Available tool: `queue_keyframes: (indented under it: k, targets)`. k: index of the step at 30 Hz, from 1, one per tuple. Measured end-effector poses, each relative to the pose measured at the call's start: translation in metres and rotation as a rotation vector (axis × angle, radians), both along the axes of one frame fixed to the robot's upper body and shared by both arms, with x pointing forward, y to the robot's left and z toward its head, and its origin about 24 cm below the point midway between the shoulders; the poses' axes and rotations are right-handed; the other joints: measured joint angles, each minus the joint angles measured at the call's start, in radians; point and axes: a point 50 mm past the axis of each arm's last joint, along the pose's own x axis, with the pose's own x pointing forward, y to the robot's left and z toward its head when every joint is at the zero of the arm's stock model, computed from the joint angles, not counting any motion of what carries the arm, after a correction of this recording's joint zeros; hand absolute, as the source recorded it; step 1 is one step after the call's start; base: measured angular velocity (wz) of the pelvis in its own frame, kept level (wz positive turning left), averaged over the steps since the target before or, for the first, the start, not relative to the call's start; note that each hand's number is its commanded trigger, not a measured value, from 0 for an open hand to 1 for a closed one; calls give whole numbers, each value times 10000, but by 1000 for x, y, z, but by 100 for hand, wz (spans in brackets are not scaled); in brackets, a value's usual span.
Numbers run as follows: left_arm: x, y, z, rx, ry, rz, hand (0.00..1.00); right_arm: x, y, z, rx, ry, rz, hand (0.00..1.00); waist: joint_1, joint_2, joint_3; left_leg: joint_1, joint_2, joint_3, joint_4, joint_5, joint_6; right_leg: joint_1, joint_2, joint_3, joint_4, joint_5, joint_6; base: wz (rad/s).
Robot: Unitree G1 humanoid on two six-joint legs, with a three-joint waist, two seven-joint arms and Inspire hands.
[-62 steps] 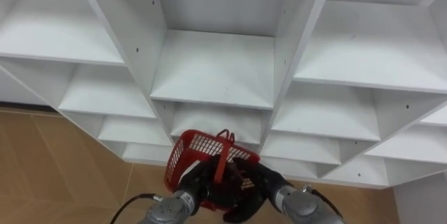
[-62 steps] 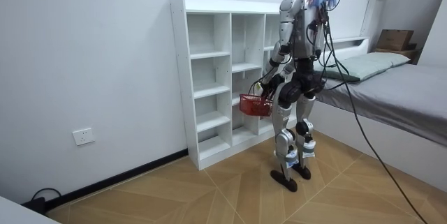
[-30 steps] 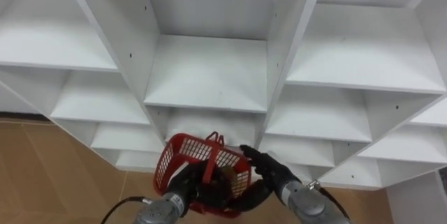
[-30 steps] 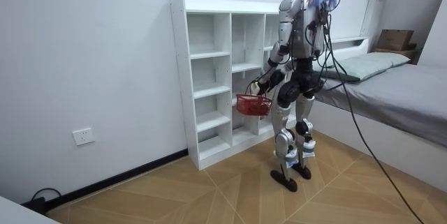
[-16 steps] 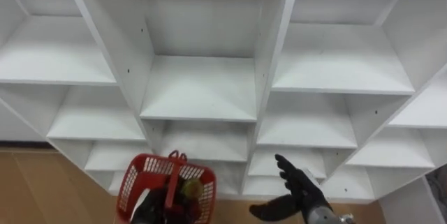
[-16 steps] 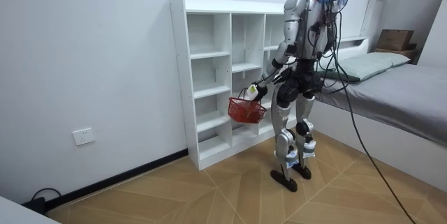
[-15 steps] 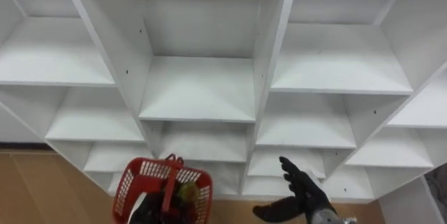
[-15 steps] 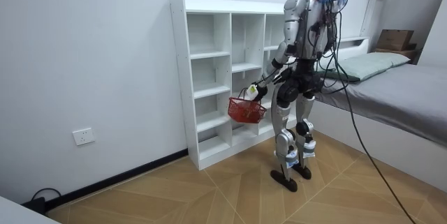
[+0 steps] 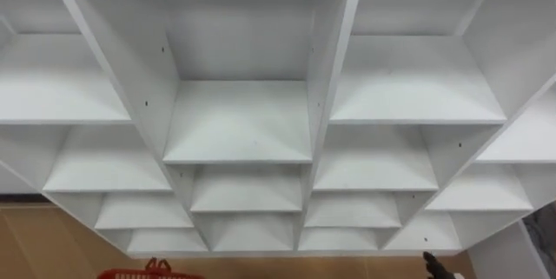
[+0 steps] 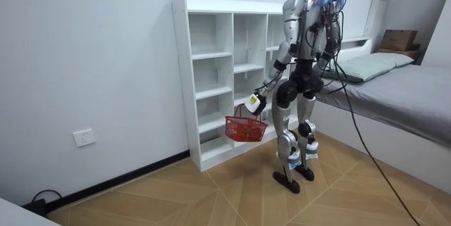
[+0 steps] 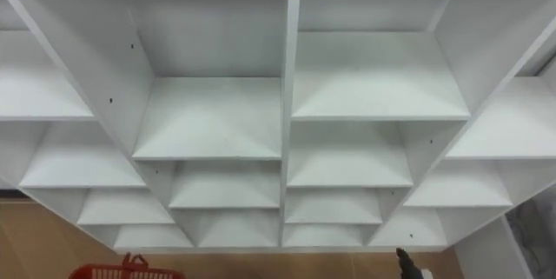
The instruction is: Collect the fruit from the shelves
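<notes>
Red basket (image 10: 246, 129): lowered, now hung from left hand (image 10: 254, 103) alone, curled on handle. Right hand (image 9: 432, 263): released, open. Closet (image 9: 239, 131) shelves bare; collection likely done.

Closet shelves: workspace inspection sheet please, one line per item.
surface: white shelf unit, nothing seen on its shelves
job's things: red basket hanging by its handle from the left hand; contents too small to tell
clutter: nothing seen
hands: left hand shut on the basket handle; right hand at the eye view's lower edge, open
cables: nothing seen apart from the robot's own
surroundings: bed, wall socket, wood floor
</notes>
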Motion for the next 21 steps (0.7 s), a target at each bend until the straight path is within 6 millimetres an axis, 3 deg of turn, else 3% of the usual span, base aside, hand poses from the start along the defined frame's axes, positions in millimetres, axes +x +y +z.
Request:
queue_keyframes:
  k: [8,14,21]
  targets:
    - [-10,7,-2,342,407,182,100,-38,-3,-15,369,1747,-682,0,-1,-57,-38,199,14,94,-91,-2,-4,109,45,164,-8,0,1,-4]
    - [-16,12,-2,768,868,-244,100,-59,-4,-21,578,2910,-782,0,-12,-52,-20,292,18,105,-84,-62,-17,210,84,282,-21,-10,11,-2]
    - [-17,11,-3,803,1201,-317,100,-65,1,-24,431,3758,-232,0,-10,-4,-18,314,27,128,-73,-60,-15,199,101,304,-8,-10,12,0]
